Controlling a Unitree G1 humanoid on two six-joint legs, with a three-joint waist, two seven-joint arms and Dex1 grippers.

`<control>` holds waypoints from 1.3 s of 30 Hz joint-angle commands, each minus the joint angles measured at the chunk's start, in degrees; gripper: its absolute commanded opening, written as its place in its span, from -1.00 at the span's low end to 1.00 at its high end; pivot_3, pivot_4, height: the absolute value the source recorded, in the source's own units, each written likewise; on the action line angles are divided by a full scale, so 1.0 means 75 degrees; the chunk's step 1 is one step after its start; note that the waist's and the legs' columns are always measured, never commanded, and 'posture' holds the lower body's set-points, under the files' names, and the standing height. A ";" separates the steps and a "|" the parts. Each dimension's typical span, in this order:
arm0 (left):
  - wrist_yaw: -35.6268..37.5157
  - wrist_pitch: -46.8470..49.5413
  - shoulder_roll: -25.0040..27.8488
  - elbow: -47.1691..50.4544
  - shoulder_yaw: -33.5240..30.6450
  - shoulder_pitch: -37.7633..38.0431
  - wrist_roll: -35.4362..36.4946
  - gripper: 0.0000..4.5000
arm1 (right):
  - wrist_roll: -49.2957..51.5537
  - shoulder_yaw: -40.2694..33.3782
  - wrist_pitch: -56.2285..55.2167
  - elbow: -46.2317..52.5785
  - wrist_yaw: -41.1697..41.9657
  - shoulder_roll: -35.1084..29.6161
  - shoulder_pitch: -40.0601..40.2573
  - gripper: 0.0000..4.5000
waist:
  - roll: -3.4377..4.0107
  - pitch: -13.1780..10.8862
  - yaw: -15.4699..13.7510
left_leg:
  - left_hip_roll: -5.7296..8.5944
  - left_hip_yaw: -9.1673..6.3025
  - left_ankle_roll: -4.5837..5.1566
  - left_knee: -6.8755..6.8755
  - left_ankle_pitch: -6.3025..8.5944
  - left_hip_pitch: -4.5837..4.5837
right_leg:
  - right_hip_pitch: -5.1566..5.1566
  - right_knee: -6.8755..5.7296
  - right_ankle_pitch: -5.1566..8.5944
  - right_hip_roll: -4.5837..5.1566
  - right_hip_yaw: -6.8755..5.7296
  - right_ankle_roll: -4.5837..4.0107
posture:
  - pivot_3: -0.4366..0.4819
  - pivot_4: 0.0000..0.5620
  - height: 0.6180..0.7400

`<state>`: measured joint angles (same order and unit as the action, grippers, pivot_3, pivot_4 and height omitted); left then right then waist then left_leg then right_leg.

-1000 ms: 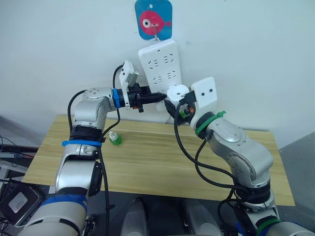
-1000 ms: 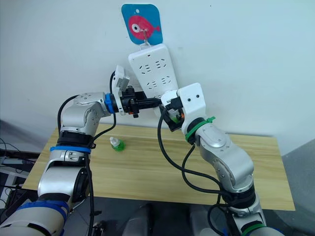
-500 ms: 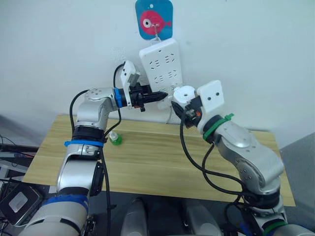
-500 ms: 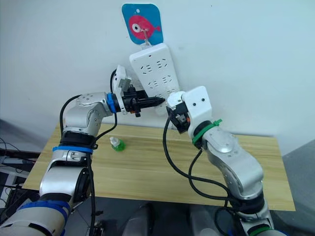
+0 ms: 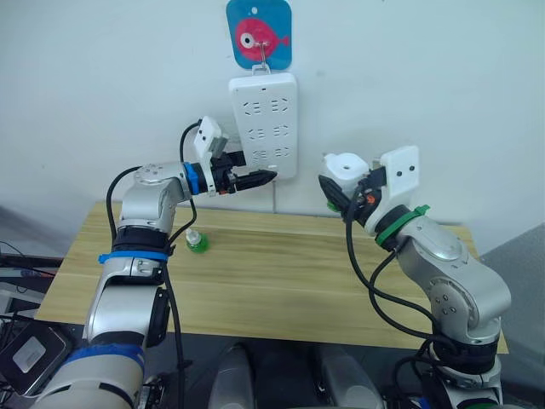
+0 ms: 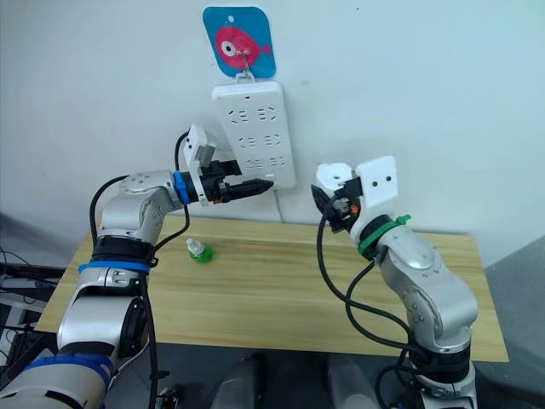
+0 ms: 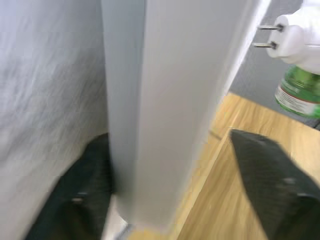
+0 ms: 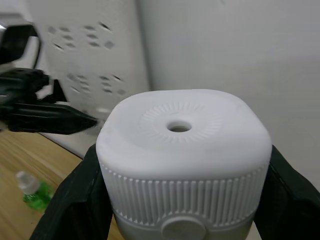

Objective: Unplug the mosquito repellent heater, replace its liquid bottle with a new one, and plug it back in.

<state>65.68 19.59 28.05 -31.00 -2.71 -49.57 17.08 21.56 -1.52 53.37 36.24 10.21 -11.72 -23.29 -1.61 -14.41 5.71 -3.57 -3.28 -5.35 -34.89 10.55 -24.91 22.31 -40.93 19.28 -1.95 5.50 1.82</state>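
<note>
Heater clamped in our R gripper, off the strip; capped bottle sits nearer L gripper, spread round the strip's edge.

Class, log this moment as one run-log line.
heater: unplugged, in right tool | left tool: by power strip | capped bottle: on table
</note>
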 commanded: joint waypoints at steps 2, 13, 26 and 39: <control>-0.0349 0.0558 0.0367 0.1371 -0.0408 0.0737 0.0400 0.99 | 0.0184 -0.0233 -0.0604 -0.0036 0.0381 -0.0123 0.0202 0.36 | 0.0001 0.0000 0.0027 | -0.0003 0.0001 0.0000 0.0004 0.0000 0.0000 | 0.0001 0.0002 0.0000 0.0000 0.0001 -0.0001 | -0.29 -0.16 1.00; -0.2238 0.1421 -0.0022 0.6379 -0.0629 0.5518 0.0925 0.99 | 0.1532 -0.1474 -0.0205 -0.0979 0.0365 0.0531 0.0698 0.36 | -0.0007 0.0001 -0.0068 | -0.0006 -0.0001 -0.0012 -0.0006 -0.0006 0.0004 | -0.0004 -0.0004 0.0000 0.0011 0.0001 0.0001 | -0.18 -0.19 1.00; -0.3071 -0.0815 -0.2267 0.5039 0.1476 0.3660 -0.0074 0.99 | 0.6320 -0.3750 0.0962 -0.2038 -0.2216 0.2178 0.0192 0.36 | -0.0006 0.0000 -0.0267 | 0.0010 0.0030 -0.0007 -0.0018 -0.0009 0.0005 | -0.0012 0.0007 -0.0014 0.0012 0.0027 0.0019 | -0.16 -0.19 1.00; -0.2969 -0.1396 -0.2957 0.4342 0.1911 0.3112 -0.0094 0.99 | 0.8306 -0.2950 -0.0215 -0.1599 -0.3986 0.1886 0.0440 0.36 | -0.0006 0.0000 -0.0109 | 0.0004 0.0028 -0.0005 -0.0005 -0.0008 0.0000 | -0.0006 0.0006 -0.0012 0.0005 0.0023 0.0017 | -0.24 -0.20 1.00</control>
<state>43.30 10.52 6.40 1.12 11.01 -25.35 16.37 81.10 -24.75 53.71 20.81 -19.12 2.86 -20.35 -1.65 -14.41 4.89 -3.54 -3.07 -5.39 -34.93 10.49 -24.91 22.26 -40.89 19.19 -1.91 5.67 1.95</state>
